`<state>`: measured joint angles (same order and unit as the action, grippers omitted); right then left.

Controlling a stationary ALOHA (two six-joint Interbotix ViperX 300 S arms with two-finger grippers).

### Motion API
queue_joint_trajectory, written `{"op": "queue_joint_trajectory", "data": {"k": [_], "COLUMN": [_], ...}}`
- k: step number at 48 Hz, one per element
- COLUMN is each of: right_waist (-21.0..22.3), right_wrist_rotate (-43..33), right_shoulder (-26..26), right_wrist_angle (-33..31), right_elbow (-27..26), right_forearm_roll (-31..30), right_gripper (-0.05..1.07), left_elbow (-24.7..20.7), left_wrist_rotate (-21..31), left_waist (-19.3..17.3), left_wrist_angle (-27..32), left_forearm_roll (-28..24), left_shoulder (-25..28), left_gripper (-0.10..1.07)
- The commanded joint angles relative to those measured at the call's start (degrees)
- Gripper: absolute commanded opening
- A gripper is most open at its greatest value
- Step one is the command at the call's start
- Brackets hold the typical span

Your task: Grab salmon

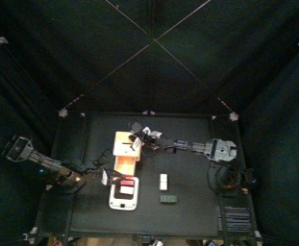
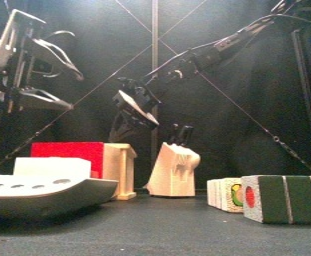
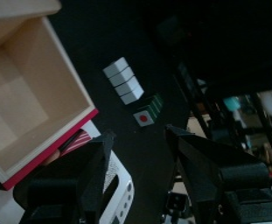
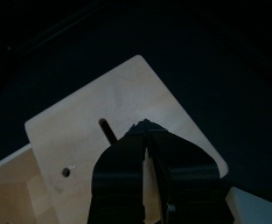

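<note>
A pink striped piece, seemingly the salmon, lies at the end of a white tray next to the wooden box; in the top view it is a reddish spot. My left gripper is open and empty, above the tray's far end. My right gripper has its jaws together with nothing between them, over a pale wooden surface. In the top view it reaches to the table's back middle. In the front view it hangs above and to the left of the knife block.
A wooden box with a red side stands behind the tray. A wooden knife block stands mid-table. White sushi pieces and a dark green piece lie right of the tray; they also show in the front view.
</note>
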<state>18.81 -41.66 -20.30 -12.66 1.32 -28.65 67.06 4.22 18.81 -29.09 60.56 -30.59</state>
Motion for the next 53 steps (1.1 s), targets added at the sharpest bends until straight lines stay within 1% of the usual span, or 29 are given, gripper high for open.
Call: {"op": "queue_joint_trajectory", "data": {"k": [1, 5, 10, 13, 18, 19, 24, 27, 34, 38, 47, 53], "right_waist": [-0.53, -1.41, -3.6, -5.01, -8.7, -9.14, -13.97, -16.44, -21.53, -22.76, -24.79, -25.66], "right_wrist_rotate": [0.0, -0.09, -0.18, -0.44, -0.7, -0.7, -0.53, -0.53, -0.62, -0.62, -0.62, -0.62], "right_shoulder": [4.48, 5.63, 7.47, 8.61, 10.81, 11.07, 12.92, 13.36, 12.92, 12.3, 11.25, 10.02], "right_wrist_angle": [1.23, 1.49, 1.49, 1.49, 1.67, 1.76, 3.08, 4.48, 4.92, 4.92, 4.83, 4.83], "right_elbow": [-0.62, 0.09, 1.93, 3.25, 6.06, 6.33, 8.44, 9.14, 10.37, 10.81, 12.22, 12.83], "right_forearm_roll": [-0.18, -0.53, -1.14, -0.97, -0.44, -0.35, 0.18, 0.18, 0.35, 0.26, 1.41, 1.76], "right_gripper": [0.38, 0.38, 0.38, 0.38, 0.38, 0.38, 0.39, 0.4, 0.41, 0.41, 0.41, 0.45], "left_elbow": [0.79, 2.02, 3.34, 4.22, 5.01, 5.01, 5.01, 4.92, 3.87, 3.96, 5.71, 6.06], "left_wrist_rotate": [0.0, -0.53, -0.62, -0.53, -0.26, -0.26, -0.35, -0.26, -0.53, -0.53, -0.35, -0.44], "left_waist": [-2.02, -3.78, -5.71, -6.86, -8.44, -8.61, -9.58, -10.2, -10.9, -11.16, -10.9, -10.72], "left_wrist_angle": [-0.53, -0.35, -0.53, -0.53, -0.09, 0.0, 0.26, 0.35, 0.44, 0.44, 0.62, 0.62], "left_forearm_roll": [-6.59, -11.34, -17.67, -23.12, -30.59, -31.73, -36.65, -38.76, -41.22, -42.8, -46.49, -47.81], "left_shoulder": [-4.13, -8.7, -13.27, -15.56, -17.23, -17.4, -17.4, -17.4, -17.75, -17.75, -17.75, -17.75], "left_gripper": [0.87, 0.87, 0.87, 0.87, 0.87, 0.87, 0.87, 0.87, 0.87, 0.87, 0.87, 0.87]}}
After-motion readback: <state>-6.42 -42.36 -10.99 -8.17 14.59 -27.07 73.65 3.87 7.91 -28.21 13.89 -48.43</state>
